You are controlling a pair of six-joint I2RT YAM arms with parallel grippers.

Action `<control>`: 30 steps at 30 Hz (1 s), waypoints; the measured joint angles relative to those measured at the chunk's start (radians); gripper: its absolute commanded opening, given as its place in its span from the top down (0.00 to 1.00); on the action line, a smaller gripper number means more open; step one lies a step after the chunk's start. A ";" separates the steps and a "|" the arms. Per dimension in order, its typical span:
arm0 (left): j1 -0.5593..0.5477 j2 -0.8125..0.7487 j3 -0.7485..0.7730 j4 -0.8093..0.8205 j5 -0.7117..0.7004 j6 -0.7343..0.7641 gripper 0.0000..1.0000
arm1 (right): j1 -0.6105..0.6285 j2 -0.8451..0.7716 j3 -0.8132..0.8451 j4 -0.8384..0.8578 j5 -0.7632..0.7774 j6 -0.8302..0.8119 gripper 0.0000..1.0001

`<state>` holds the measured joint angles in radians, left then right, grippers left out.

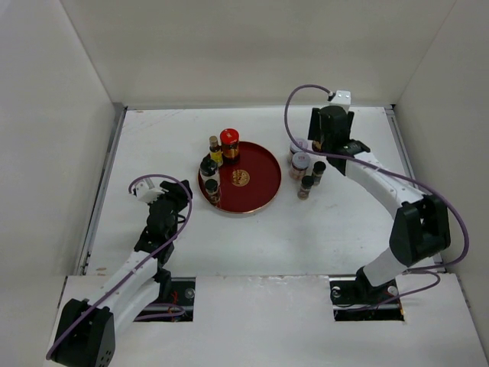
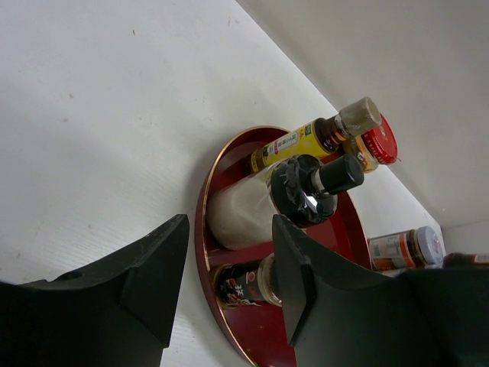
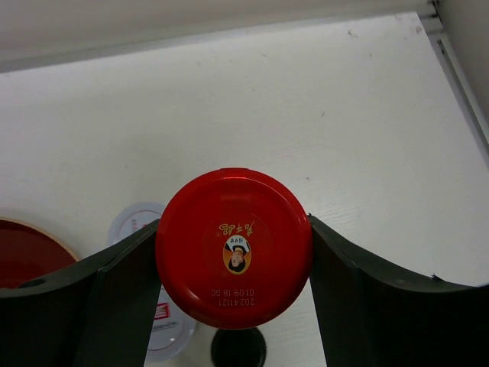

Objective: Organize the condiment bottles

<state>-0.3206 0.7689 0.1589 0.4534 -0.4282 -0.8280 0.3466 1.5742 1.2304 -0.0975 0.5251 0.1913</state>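
1. I see the right hand [image 3: 233, 256] clamped on a red-capped jar [image 3: 231, 229], over the loose jars [image 1: 301, 161] on the bench [image 1: 153, 145] right of the red tray [image 1: 262, 174].
2. Left hand [image 2: 229, 238] is open and empty, near the tray's left rim.
3. Four bottles [image 1: 216, 151] sit on the tray's left side.

Round red lacquer tray [image 1: 260, 170] on white table [image 1: 252, 237], just off table centre toward 10 o'clock. Gold medallion [image 1: 241, 178] at tray centre. Plain white walls [image 1: 252, 46] at 9, 12, 3 o'clock.

Overhead wide, wrist views close, tray [image 1: 260, 164] shared
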 measured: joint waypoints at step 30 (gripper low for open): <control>0.006 -0.027 0.000 0.006 0.014 -0.010 0.54 | 0.375 0.437 0.373 0.000 -0.108 -0.010 0.46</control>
<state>-0.3145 0.7422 0.1589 0.4599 -0.4141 -0.8375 0.7212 2.0109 1.6039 -0.0975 0.4168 0.1814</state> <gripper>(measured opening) 0.458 0.749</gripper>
